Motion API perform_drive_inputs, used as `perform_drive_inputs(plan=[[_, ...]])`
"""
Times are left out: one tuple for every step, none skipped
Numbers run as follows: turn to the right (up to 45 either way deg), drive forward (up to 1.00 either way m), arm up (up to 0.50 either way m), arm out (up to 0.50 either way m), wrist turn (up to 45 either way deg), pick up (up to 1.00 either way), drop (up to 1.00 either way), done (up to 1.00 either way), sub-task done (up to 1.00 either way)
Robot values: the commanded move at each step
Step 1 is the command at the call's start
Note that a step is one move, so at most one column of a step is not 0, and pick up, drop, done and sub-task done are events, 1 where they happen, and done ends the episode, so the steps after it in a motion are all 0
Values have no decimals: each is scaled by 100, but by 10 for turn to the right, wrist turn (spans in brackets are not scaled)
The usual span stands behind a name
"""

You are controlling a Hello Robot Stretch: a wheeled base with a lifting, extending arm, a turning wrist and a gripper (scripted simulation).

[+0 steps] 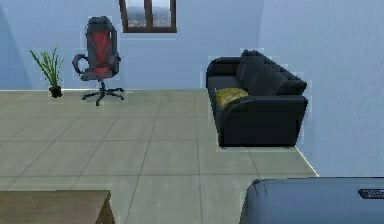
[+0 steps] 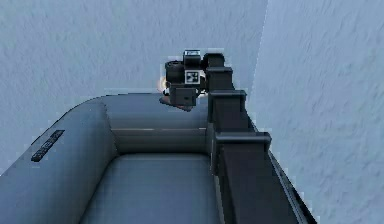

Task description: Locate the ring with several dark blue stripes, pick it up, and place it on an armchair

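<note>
While the gripper (image 2: 172,97) sits right against the back rim of the grey armchair (image 2: 95,135), we cannot tell whether it grips anything. A small tan blob (image 2: 163,98) shows at the fingers' end, too tiny for us to call it a ring, and any stripes are beyond making out. It lies just at the gripper's far end, level with the chair's back rim; touching or hanging free, we cannot say. The arm (image 2: 235,150) covers the chair's right armrest. Ahead, the forward view's bottom edge cuts the armchair off, a black sofa (image 1: 255,95) beyond.
</note>
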Motion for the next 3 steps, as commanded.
perform_drive_inputs(plan=[[0, 0, 0, 0, 0, 0, 100, 0, 0], [0, 0, 0, -10, 0, 0, 0, 0, 0], [0, 0, 0, 0, 0, 0, 0, 100, 0]])
